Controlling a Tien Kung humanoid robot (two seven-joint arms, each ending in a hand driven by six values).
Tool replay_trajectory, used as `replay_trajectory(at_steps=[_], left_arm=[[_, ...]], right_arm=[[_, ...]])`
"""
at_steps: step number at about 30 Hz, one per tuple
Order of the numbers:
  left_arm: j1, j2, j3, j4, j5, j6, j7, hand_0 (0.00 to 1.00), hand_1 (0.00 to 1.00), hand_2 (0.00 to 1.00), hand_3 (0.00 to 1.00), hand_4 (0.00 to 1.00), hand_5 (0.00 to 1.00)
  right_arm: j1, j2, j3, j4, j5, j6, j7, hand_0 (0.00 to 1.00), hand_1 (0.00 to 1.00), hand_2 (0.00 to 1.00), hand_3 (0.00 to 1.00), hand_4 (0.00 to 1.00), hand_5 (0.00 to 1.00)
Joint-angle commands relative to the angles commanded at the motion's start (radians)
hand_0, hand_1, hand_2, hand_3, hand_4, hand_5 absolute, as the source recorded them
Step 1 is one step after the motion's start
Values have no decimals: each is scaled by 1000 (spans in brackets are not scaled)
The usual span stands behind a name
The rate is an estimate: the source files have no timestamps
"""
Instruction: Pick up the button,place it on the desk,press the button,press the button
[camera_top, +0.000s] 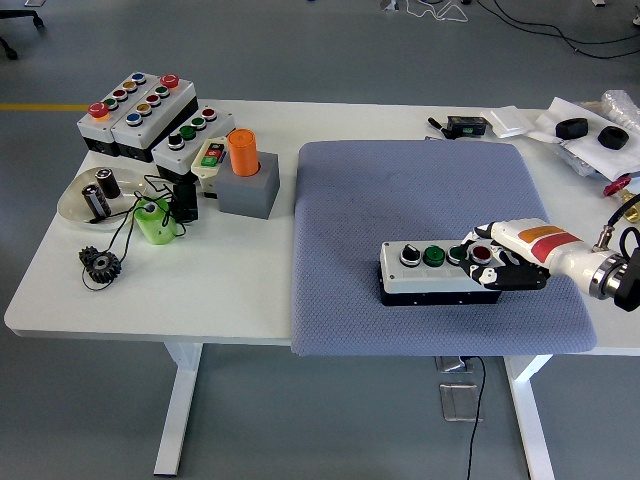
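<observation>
Right now: right robot hand (500, 262) over the right end of the button box (440, 271), fingers curled on it, fingertips right by the red button (481, 254). Box sitting flat on the blue-grey mat (430, 240) toward its near right part, on the white surface (250, 290). More button boxes (140, 110) and an orange cylinder (243, 152) over at far left.

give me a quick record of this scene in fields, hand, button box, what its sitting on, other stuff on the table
right hand: over the right end of the button box, fingers by its red button
left hand: not in view
button box: grey, lying flat, with black, green and red buttons on top
surface under it: blue-grey mat on the white table
table's left side: more button boxes, orange cylinder, small gear
</observation>
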Motion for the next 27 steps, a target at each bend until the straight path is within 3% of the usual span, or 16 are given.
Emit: replay_trajectory(at_steps=[3, 10, 11, 16, 17, 22, 23, 27], left_arm=[[0, 0, -3, 0, 4, 0, 1, 659, 714, 713, 505, 326, 998], [-1, 0, -13, 0, 12, 1, 2, 660, 714, 712, 505, 325, 998], [-1, 0, -14, 0, 13, 1, 2, 660, 714, 713, 506, 325, 998], [0, -2, -31, 0, 31, 2, 6, 660, 714, 713, 506, 325, 998], [1, -2, -33, 0, 35, 2, 6, 659, 714, 712, 506, 324, 998], [3, -4, -35, 0, 37, 2, 6, 659, 714, 712, 506, 324, 998], [3, -4, -35, 0, 38, 2, 6, 659, 715, 711, 508, 324, 998], [5, -4, -41, 0, 42, 2, 6, 659, 715, 711, 508, 324, 998]], right_arm=[[-7, -5, 37, 9, 14, -3, 1, 83, 2, 73, 689, 568, 759], [-70, -8, 217, -9, 232, -71, 6, 113, 2, 94, 700, 568, 758], [-83, -6, 242, -17, 276, -76, 6, 330, 203, 359, 850, 576, 752], [-125, 9, 331, -65, 477, -90, 20, 330, 203, 359, 850, 576, 752], [-140, 14, 351, -80, 522, -93, 32, 783, 687, 781, 907, 581, 746], [-197, 29, 432, -131, 737, -129, 65, 783, 687, 781, 907, 581, 746], [-205, 30, 446, -138, 776, -134, 68, 853, 787, 859, 867, 573, 735], [-243, 35, 501, -162, 945, -136, 69, 853, 787, 859, 867, 573, 735]])
